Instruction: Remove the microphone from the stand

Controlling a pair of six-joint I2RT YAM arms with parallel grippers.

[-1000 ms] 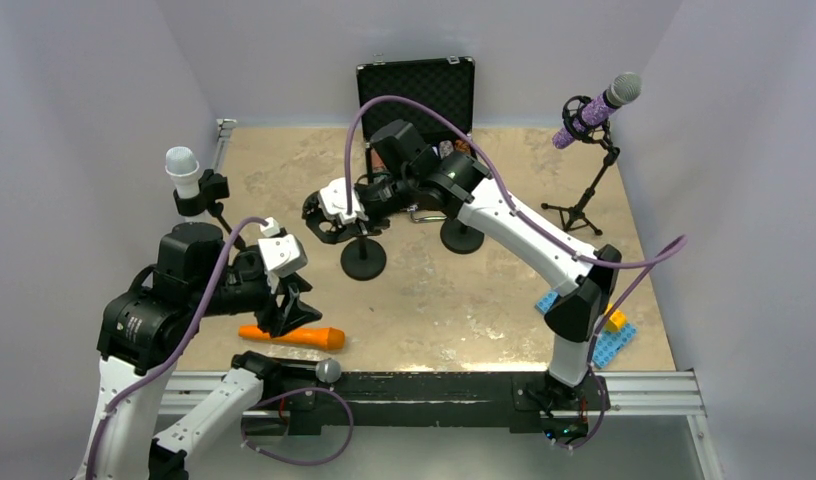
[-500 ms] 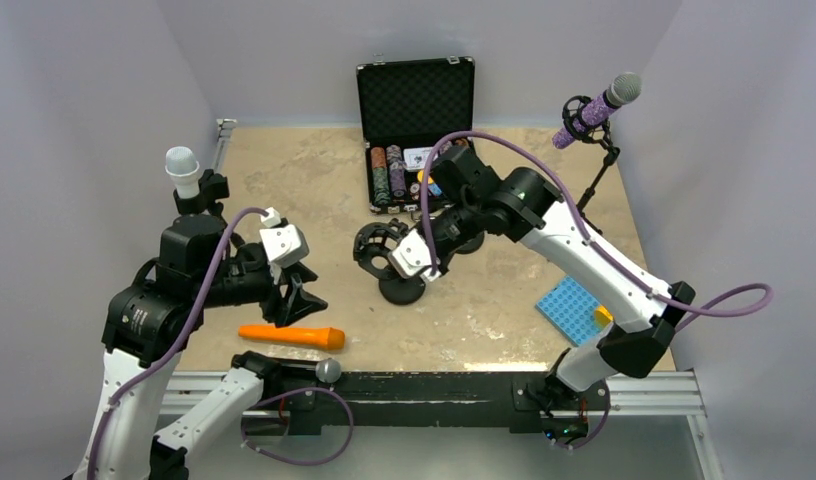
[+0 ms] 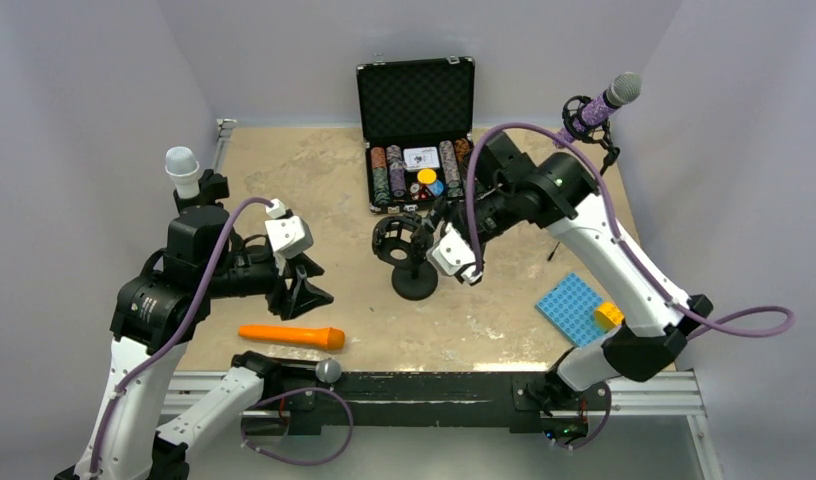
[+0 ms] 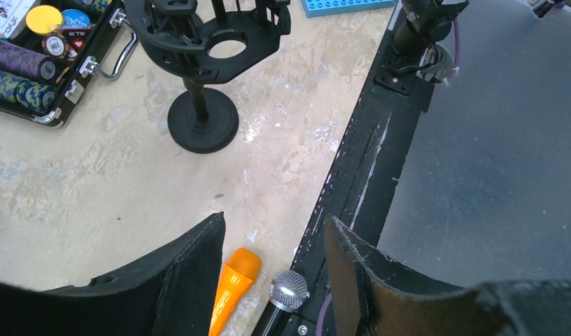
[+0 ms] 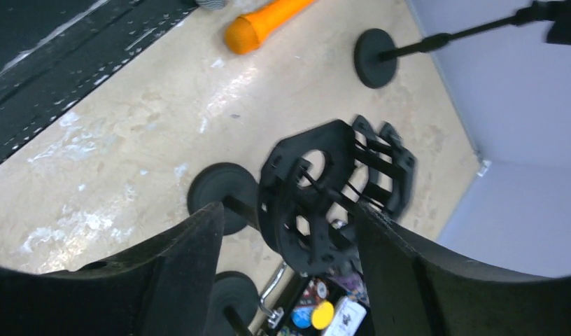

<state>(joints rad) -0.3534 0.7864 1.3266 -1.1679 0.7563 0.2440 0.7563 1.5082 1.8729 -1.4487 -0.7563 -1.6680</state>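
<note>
An orange microphone [image 3: 289,334] lies loose on the table, also in the left wrist view [image 4: 230,288]. A black stand [image 3: 414,285] with an empty shock mount [image 3: 395,238] stands mid-table. My right gripper [image 3: 424,238] is open, its jaws on either side of that mount [image 5: 332,196], the left finger clear of it. My left gripper [image 3: 312,283] is open and empty above the orange microphone. A white microphone [image 3: 182,170] sits in a stand at the far left. A purple microphone [image 3: 596,108] sits on a tripod stand at the back right.
A black microphone with a silver head [image 3: 329,370] lies on the front rail. An open case of poker chips [image 3: 416,140] is at the back. A blue studded plate [image 3: 574,308] with a yellow brick [image 3: 609,315] lies at right. A second round base [image 5: 234,294] stands near the case.
My right arm swung from the centre-left to the centre, uncovering the case, and the shock-mount stand shifted right with it. My left gripper rose slightly away from the orange microphone.
</note>
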